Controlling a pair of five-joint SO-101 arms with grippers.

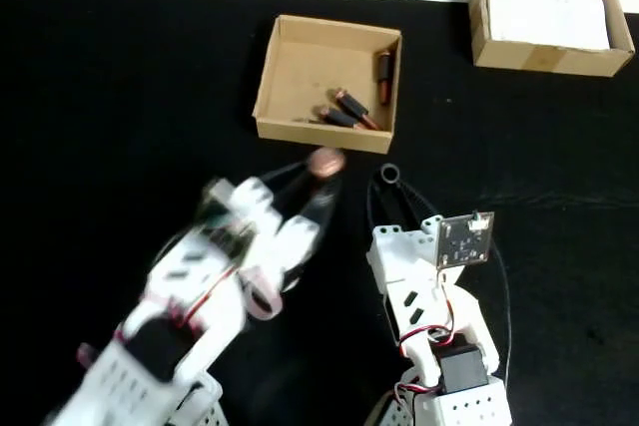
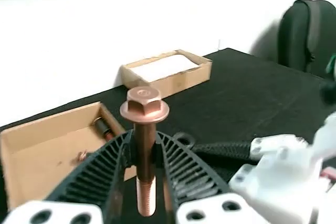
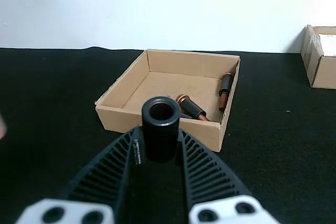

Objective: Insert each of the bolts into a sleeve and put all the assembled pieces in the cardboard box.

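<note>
No lettering, label, brand, number or sign can be read anywhere on the things in view

Shiny copper-coloured metal bolt (image 2: 144,129), matt black sleeve (image 3: 160,128) (box (image 3: 157,61) plain cardboard).

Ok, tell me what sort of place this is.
Probably a robot test bench in a lab or workshop: black-covered table, plain white wall, left gripper holding a bolt, right gripper holding a sleeve, cardboard box nearby.

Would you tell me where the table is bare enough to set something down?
Bare table lies left of the cardboard box and right of the right arm. Crowded: between that box, the left pincer and the right pincer.
</note>
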